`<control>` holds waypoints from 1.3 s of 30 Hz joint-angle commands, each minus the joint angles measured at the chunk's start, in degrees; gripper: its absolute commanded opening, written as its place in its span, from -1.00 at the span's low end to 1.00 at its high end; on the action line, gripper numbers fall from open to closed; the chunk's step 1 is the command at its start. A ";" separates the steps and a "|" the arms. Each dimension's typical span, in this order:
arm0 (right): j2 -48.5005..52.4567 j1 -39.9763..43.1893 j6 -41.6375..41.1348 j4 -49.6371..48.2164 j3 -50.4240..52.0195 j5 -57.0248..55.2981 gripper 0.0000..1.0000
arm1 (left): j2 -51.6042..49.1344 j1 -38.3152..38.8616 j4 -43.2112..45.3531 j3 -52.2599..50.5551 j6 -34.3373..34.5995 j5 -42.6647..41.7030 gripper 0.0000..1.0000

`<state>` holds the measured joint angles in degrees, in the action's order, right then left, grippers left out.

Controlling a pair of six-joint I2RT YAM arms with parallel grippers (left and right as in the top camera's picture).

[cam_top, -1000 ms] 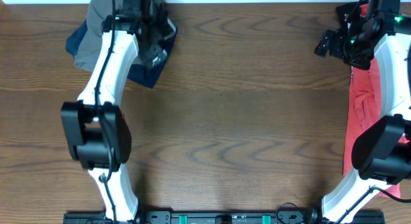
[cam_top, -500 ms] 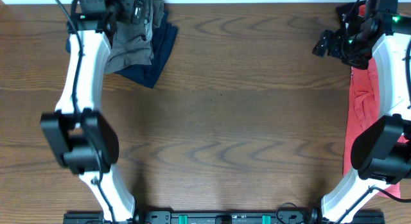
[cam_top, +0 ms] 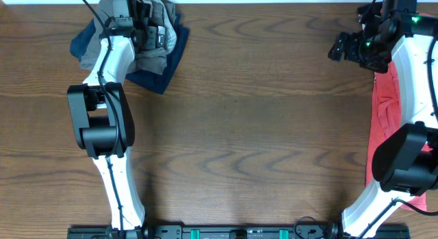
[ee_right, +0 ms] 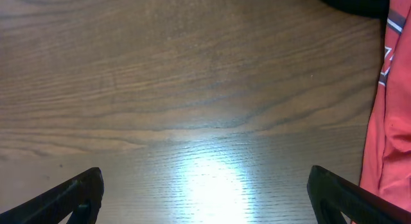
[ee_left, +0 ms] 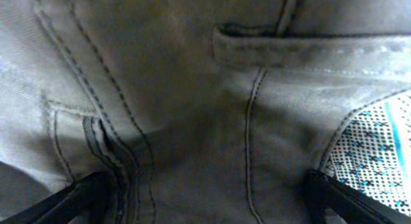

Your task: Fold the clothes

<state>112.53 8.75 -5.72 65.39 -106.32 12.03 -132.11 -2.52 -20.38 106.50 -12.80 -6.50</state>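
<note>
The grey shorts (cam_top: pixel 159 53) lay crumpled on a navy garment (cam_top: pixel 168 69) at the far left corner of the bench (cam_top: pixel 260 129). The left claw (ee_left: pixel 205 185) stood with its fingers wide apart just above the shorts, near a belt loop and a patterned pocket lining; whether it touched the cloth, I could not tell. The right claw (ee_right: pixel 205 185) was also fully apart, holding nothing, over bare wood beside a red garment (cam_top: pixel 384 109).

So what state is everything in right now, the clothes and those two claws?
Grey shorts: crumpled, unfolded, on the navy garment.
Navy garment: lying flat under the shorts.
Red garment: lying along the right edge, unfolded.
Left gripper: open, close over the shorts.
Right gripper: open, empty.
</note>
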 commanded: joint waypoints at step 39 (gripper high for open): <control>-61.33 -3.58 8.87 -25.81 25.57 -2.29 0.98 | 31.54 0.17 -0.50 -0.31 1.33 -0.37 0.96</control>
<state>57.56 5.80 3.33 45.39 -93.93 10.15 -100.47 -2.46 -20.93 106.48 -11.92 -6.70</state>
